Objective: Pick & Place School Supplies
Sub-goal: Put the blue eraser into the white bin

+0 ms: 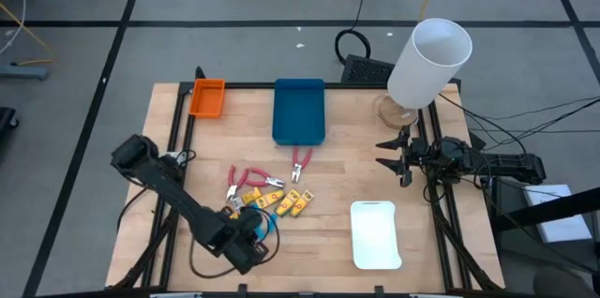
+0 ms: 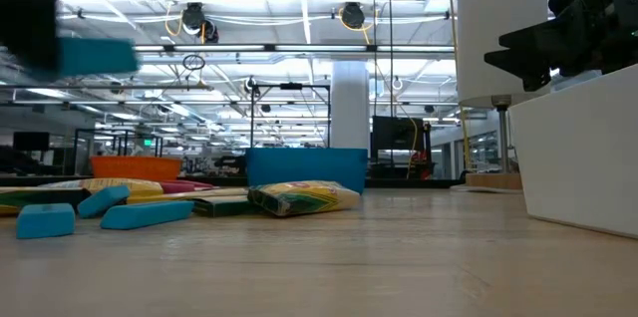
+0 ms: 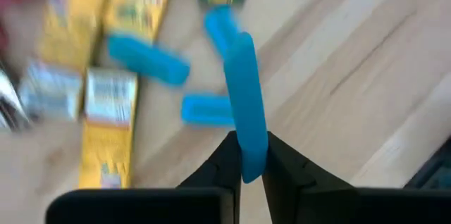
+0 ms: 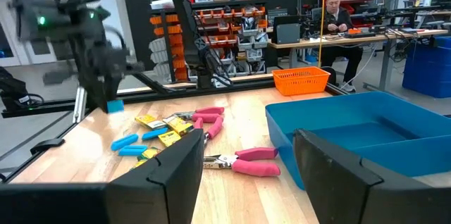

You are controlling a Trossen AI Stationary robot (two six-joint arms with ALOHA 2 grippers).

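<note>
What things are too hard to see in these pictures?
- Yellow packs: print blurred in the left wrist view, too small from above.
- Left gripper: from above its arm hides the fingers; the blue block shows only as a speck.
- White tray: cut off by the low view's edge, inside hidden.

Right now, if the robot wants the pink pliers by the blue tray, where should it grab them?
Probably across the two pink handles of the pliers, coming straight down. They lie flat on the table, handles toward the blue tray, metal nose pointing away, with the tray right by the handles and other pliers and yellow packs near the nose.
</note>
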